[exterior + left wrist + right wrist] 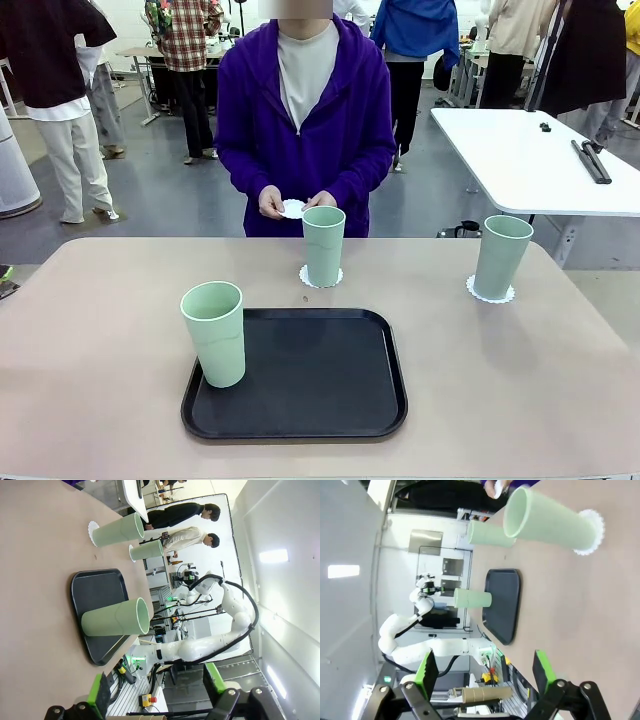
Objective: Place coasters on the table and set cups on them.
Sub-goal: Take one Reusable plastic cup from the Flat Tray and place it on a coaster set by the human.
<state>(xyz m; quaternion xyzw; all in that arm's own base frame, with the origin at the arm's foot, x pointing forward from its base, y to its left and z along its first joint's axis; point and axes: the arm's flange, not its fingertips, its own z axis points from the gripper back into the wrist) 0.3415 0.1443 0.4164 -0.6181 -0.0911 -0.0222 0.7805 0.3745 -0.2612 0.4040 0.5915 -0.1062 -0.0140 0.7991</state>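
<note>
Front view had the beige table (100,330) running across to a person (305,110) in a purple jacket at the far side. A black tray (300,400) lay on the near middle of it. The tray cup (214,333) stood upright in the tray's left part, close to the rim. Beyond the tray, the middle cup (323,246) stood upright on the middle coaster (308,276), whose lacy edge showed around its base. A small dark speck (306,299) lay on the table between that coaster and the tray's far rim. Well to the right, near the far edge, the right-hand cup (502,256) stood on the right-hand coaster (478,291). The third coaster (293,208) was off the table, held between the person's one hand (269,203) and other hand (322,199), just behind the middle cup. A white table (530,160) stood behind on the right with dark bars (590,160) on it.

From the left wrist, the left gripper (157,690) had its fingers spread wide with nothing between them. It was well apart from the tray (95,587) and the tray cup (115,620). The right arm (200,647) showed beyond.

From the right wrist, the right gripper (485,672) was likewise spread wide and empty. The right-hand cup (550,522) on its coaster (592,530) was the nearest thing ahead. The tray (502,605) and the left arm (420,650) lay farther off.
</note>
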